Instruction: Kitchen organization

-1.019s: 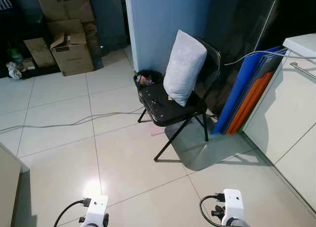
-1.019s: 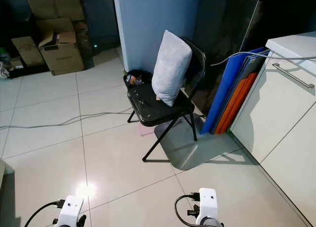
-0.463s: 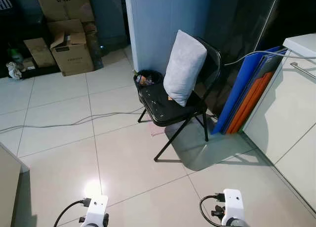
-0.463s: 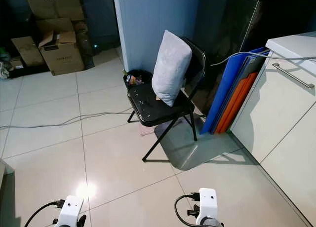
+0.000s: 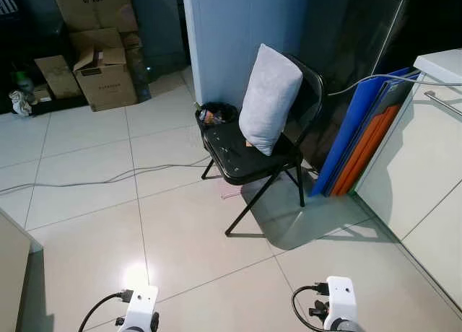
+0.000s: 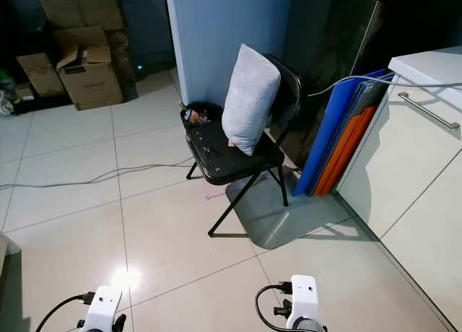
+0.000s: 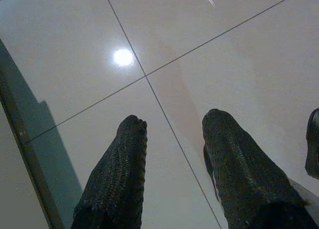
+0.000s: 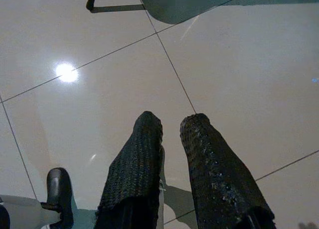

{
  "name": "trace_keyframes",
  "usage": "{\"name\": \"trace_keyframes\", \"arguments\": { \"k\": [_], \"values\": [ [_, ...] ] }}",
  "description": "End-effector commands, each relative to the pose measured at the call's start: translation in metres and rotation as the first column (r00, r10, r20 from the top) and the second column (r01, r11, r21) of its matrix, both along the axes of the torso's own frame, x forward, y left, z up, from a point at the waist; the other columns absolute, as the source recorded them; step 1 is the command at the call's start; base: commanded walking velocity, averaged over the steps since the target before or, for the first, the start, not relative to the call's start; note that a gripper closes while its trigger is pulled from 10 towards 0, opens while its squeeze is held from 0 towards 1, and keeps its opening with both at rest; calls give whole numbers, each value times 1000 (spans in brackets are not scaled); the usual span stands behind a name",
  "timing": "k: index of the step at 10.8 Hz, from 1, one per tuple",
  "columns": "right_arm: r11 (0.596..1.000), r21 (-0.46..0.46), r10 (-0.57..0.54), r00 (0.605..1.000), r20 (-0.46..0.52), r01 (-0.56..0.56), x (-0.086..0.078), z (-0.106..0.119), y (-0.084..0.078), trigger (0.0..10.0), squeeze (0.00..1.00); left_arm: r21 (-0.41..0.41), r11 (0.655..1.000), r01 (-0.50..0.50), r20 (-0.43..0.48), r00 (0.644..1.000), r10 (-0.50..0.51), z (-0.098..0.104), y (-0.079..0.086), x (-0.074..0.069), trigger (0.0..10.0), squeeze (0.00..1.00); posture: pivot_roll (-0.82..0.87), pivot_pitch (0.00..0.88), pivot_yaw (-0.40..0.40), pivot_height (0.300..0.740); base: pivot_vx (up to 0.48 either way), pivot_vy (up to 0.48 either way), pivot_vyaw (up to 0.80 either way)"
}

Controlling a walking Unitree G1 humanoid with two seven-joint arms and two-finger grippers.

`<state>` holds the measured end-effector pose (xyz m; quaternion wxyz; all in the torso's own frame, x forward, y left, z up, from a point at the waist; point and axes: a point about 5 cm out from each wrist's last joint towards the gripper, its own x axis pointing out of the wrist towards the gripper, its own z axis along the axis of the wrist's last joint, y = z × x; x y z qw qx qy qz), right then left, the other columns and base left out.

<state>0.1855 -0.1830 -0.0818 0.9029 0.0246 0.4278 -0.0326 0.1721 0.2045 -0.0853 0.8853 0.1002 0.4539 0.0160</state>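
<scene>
I stand on a pale tiled floor [image 5: 180, 231] facing a black folding chair [image 5: 249, 162] with a grey cushion [image 5: 268, 97] propped on its seat. At the right is a white kitchen cabinet [image 5: 426, 166] with a bar handle [image 5: 442, 102]. Both arms hang low, with the white wrists [image 5: 141, 307] near the bottom edge. In the left wrist view my left gripper [image 7: 172, 122] is open over bare tile. In the right wrist view my right gripper [image 8: 173, 120] points at the floor with a narrow gap between its fingers. Neither holds anything.
Blue and orange boards [image 5: 357, 141] lean between the chair and the cabinet, before a dark fridge [image 5: 361, 43]. A small black bin [image 5: 215, 115] stands behind the chair. Cardboard boxes [image 5: 101, 72] are stacked at the back left. A cable [image 5: 94, 180] runs across the floor. A pale panel edge [image 5: 11, 267] stands at my left.
</scene>
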Motion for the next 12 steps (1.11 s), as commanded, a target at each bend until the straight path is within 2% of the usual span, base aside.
{"name": "trace_keyframes", "arguments": {
  "k": [1, 12],
  "values": [
    [993, 83, -87, 995, 55, 82, 19, 10, -1, 10000, 0, -101, 993, 56, 68, 997, -49, 12, -33, 34, 10000, 0, 149, 0, 10, 740, 0, 0, 0],
    [992, 91, -97, 994, 53, 92, 19, 10, -1, 10000, 0, -116, 991, 60, 74, 996, -52, 13, -36, 36, 10000, 0, 154, 0, 6, 740, 0, 0, 0]
  ]
}}
